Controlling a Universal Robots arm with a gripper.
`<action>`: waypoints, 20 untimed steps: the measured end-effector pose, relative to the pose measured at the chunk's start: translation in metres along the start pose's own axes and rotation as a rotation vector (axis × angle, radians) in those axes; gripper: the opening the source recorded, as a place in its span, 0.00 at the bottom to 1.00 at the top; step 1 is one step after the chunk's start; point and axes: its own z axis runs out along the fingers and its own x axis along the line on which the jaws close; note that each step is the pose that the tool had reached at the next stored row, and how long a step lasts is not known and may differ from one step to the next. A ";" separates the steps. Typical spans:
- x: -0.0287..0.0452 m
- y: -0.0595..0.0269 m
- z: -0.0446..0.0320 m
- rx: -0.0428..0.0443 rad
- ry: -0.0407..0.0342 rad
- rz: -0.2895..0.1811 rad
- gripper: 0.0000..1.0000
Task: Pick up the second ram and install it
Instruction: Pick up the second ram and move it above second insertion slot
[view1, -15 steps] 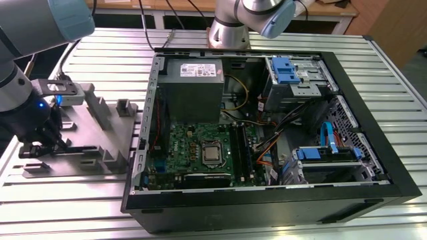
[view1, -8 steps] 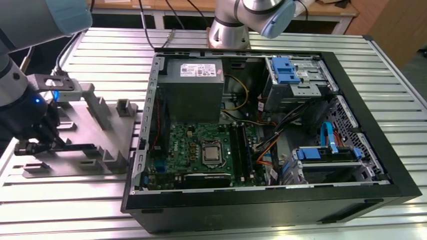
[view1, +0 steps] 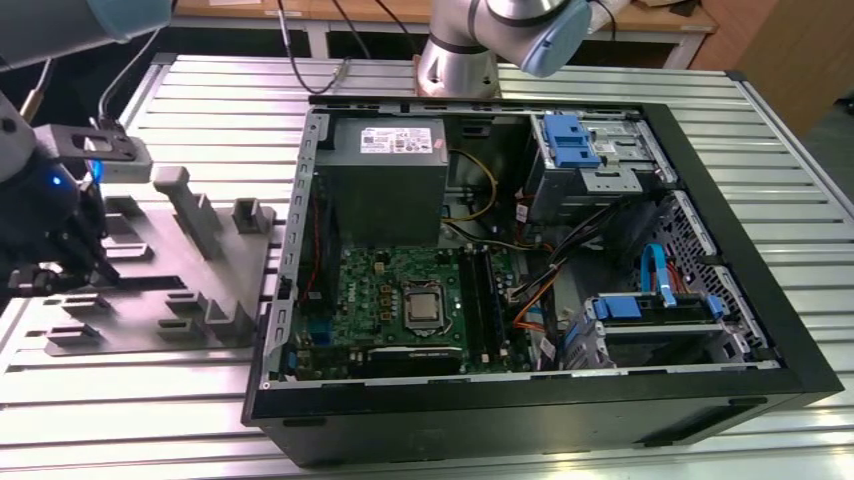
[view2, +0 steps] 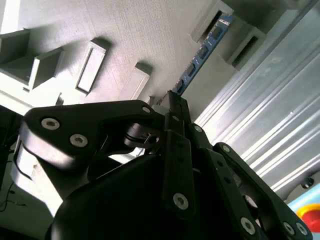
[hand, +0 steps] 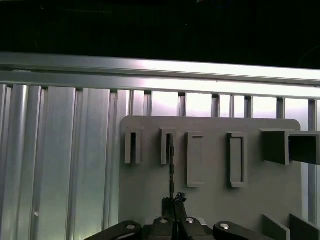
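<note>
grey slatted aluminium forms the table (view1: 134, 400) that carries the whole scene, and its long ribs catch bright glare in both wrist views. the black gripper (view2: 175, 100) hangs low over a grey plastic fixture plate (view1: 147, 290), which lies flat on the table under and ahead of it. the fingers (view2: 176, 142) are pressed together on the near end of the second ram (view2: 200, 55), pinching the thin board by its faces. from the fingertips the blue-green stick with its row of small chips runs straight ahead, and its far end sits between two raised blocks (view2: 245, 35) of the plate. in the first wrist view the same stick (hand: 171, 165) is seen edge-on as a thin dark line leading from the gripper into a narrow slot block. hollow rectangular blocks (hand: 235, 160) stand just beside that line. whether the stick is lifted clear of the plate cannot be told.

well apart from the gripper, toward the exterior view's right, an open black computer case (view1: 747, 330) lies on its side on the same table. it shows a green motherboard (view1: 387, 290) with a bare processor (view1: 424, 310), a grey power supply (view1: 380, 160) and blue-tabbed drive cages (view1: 567, 140). the arm base (view1: 454, 60) is mounted beyond the case. behind the table stands wooden furniture (view1: 787, 50), and the first wrist view shows darkness past the table's edge ahead of the gripper.
</note>
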 end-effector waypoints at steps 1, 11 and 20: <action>-0.0002 0.0002 -0.0039 0.0000 0.0000 0.001 0.11; -0.0020 0.0017 -0.0435 0.0009 -0.0004 0.014 0.11; -0.0036 0.0031 -0.0793 0.0027 -0.0009 0.028 0.11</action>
